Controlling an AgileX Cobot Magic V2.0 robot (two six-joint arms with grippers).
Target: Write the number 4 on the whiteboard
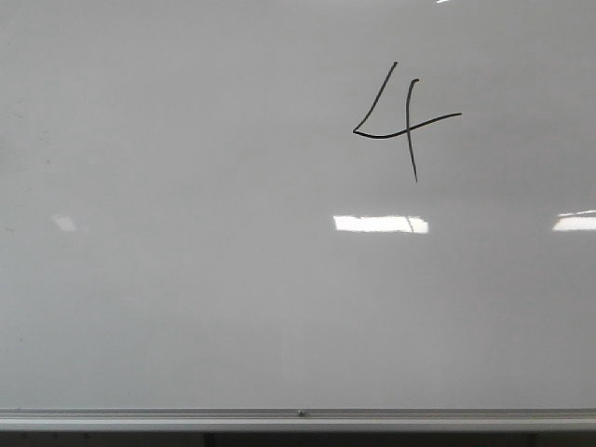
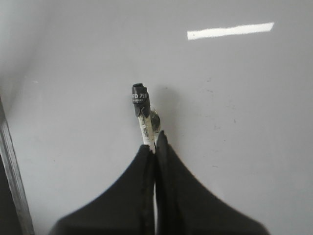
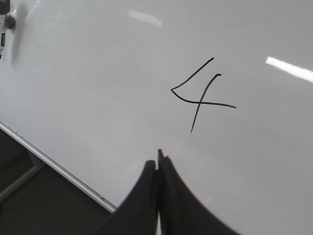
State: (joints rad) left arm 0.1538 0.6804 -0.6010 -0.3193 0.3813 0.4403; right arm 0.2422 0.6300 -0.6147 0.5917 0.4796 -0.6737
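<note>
We see a thin black hand-drawn number 4 (image 1: 406, 123) at the upper right of the glossy pale whiteboard (image 1: 186, 279); our left tool (image 2: 154, 147) is clamped on a black-capped white marker (image 2: 143, 110), and our right tool (image 3: 159, 164) is pressed together, holding nothing.

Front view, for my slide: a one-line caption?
A black hand-drawn 4 sits upper right on the whiteboard, above its silver rail.

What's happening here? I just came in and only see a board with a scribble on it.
A two-armed robot is writing on the whiteboard. A black number 4 already stands complete in the board's upper right. The left gripper is shut on a marker, held off the figure. The right gripper is shut with nothing in it, near the 4. Neither arm shows in the front view.
</note>
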